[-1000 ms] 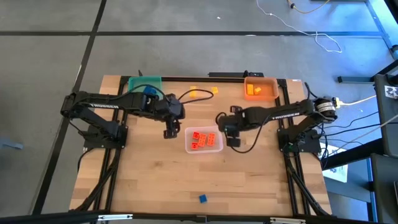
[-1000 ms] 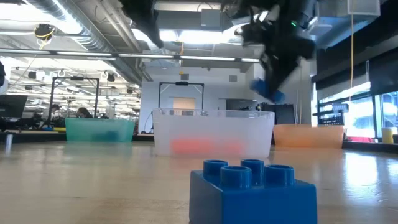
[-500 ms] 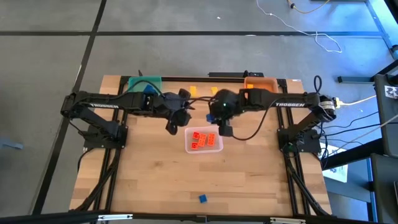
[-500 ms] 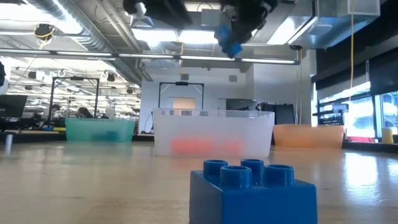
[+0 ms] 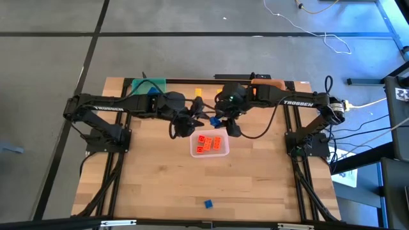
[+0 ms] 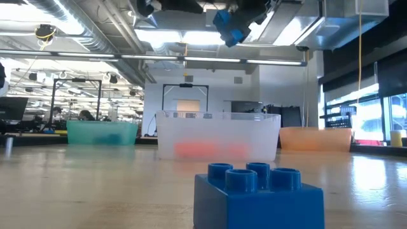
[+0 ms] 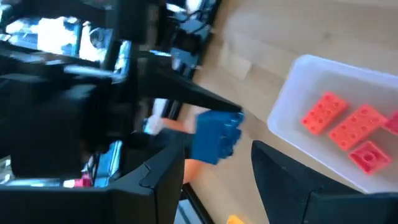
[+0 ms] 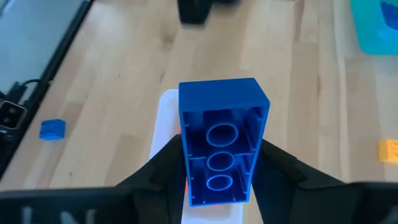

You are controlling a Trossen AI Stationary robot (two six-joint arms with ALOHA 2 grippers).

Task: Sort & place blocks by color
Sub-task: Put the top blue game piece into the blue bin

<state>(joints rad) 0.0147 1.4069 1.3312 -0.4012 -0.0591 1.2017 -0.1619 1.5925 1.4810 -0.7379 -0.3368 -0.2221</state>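
Centrally, clear bin (image 5: 209,152) holds red-orange blocks (image 5: 209,143); teal bin (image 5: 143,86) unclear.

Open-plan lab, ceiling ducts (image 6: 76,32) (workstations behind)

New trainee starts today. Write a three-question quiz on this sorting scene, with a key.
1. True or false: the right gripper is shut on a blue block.
2. Which colour are the blocks inside the clear bin? A) yellow B) red-orange C) blue
3. Fill in: a lone blue block lies on the table near its ____ edge, the one farthest from the bins.

Key
1. True; it holds the block raised above the table, close to the open left gripper.
2. B
3. Front
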